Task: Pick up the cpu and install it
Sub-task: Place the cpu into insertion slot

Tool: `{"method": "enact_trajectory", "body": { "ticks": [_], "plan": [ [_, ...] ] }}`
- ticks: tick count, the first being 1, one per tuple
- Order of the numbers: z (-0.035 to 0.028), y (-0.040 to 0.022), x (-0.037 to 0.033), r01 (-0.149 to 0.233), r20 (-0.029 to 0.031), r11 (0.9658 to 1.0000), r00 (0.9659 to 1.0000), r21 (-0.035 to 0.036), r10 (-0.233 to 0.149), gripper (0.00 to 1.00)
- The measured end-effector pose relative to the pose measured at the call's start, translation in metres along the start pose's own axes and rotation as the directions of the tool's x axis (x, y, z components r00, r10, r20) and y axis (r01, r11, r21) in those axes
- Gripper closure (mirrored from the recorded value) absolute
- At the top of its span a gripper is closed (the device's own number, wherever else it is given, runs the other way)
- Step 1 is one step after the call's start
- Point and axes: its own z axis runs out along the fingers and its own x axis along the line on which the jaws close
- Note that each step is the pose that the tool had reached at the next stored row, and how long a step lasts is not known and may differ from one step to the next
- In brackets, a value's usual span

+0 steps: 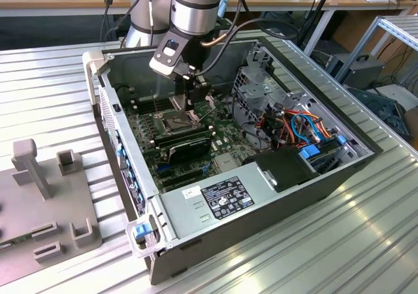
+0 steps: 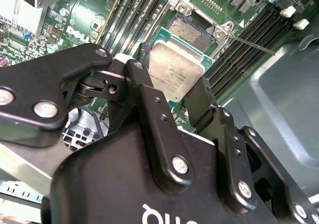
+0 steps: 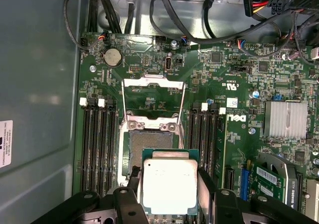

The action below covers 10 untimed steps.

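Note:
The cpu, a flat square chip with a silver-grey top, is clamped edge to edge between my black fingertips. My gripper is shut on it and hangs inside the computer case, just above the motherboard. The open cpu socket lies bare beside the chip, which overlaps its near edge. The hinged metal socket frame stands swung open beyond it. In the exterior view my gripper hovers over the socket.
Memory slots flank the socket on both sides. A long black card lies across the board close to the socket. A drive cage with cables and the power supply fill the case's other side. A grey fixture stands outside it.

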Motion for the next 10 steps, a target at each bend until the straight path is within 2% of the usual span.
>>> {"method": "enact_trajectory", "body": {
  "ticks": [10],
  "plan": [
    [0.0018, -0.0001, 0.0, 0.0, 0.0003, 1.0, 1.0, -0.0004, 0.0, 0.46]
  ]
}}
